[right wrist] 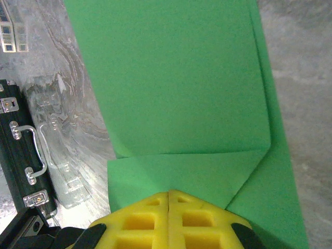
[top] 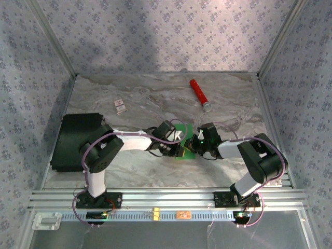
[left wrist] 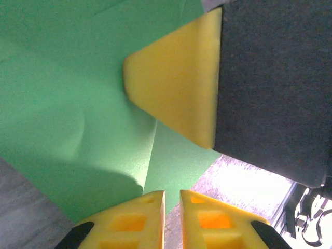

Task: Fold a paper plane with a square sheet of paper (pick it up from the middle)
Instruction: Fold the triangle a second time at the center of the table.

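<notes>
The square sheet of paper (top: 188, 129) is bright green, creased with folded flaps, and lies flat on the marble table between the two arms. In the right wrist view the paper (right wrist: 176, 83) shows a horizontal fold edge and a slanted corner flap. My right gripper (right wrist: 169, 192) is shut, its tip resting on the paper near that fold; nothing shows between the fingers. From the left wrist camera its yellow finger (left wrist: 176, 83) presses on the paper (left wrist: 67, 104). My left gripper (left wrist: 172, 193) hovers at the paper's edge, jaws a narrow gap apart, table visible through the gap.
A red cylinder (top: 198, 93) lies at the back right of the table. A black flat box (top: 78, 140) sits at the left edge, its latches and handle (right wrist: 21, 155) visible. A small white label (top: 120, 106) lies behind the arms. Patterned walls enclose the table.
</notes>
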`<action>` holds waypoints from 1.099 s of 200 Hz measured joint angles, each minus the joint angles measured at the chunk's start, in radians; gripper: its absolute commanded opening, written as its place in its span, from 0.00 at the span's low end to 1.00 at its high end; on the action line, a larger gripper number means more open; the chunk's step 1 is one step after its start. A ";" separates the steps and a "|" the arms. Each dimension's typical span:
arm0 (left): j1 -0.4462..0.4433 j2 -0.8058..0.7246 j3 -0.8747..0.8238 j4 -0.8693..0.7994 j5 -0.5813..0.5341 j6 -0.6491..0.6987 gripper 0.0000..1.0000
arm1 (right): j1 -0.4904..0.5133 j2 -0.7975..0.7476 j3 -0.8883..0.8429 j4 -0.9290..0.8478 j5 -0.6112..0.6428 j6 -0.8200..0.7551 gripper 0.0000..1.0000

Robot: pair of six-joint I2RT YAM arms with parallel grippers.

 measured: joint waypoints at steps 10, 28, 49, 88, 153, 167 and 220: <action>0.000 0.000 -0.001 0.000 0.000 0.000 0.15 | 0.000 0.000 0.000 0.000 0.000 0.000 0.04; 0.000 0.000 -0.008 0.003 0.000 0.000 0.15 | 0.000 0.000 0.000 0.000 0.000 0.000 0.04; 0.000 0.000 -0.028 0.018 0.000 0.000 0.15 | 0.000 0.000 0.000 0.000 0.000 0.000 0.04; 0.001 -0.014 -0.060 0.056 0.000 -0.004 0.15 | -0.002 0.000 0.000 -0.001 -0.001 0.000 0.04; 0.001 -0.084 -0.168 0.107 0.000 -0.039 0.14 | -0.005 0.000 -0.001 -0.001 -0.001 0.000 0.04; 0.001 -0.103 -0.191 0.107 0.000 -0.047 0.13 | -0.005 0.000 -0.001 -0.001 -0.001 0.000 0.04; 0.006 -0.212 -0.214 0.099 -0.002 -0.074 0.11 | -0.007 -0.003 -0.001 -0.004 0.000 0.000 0.04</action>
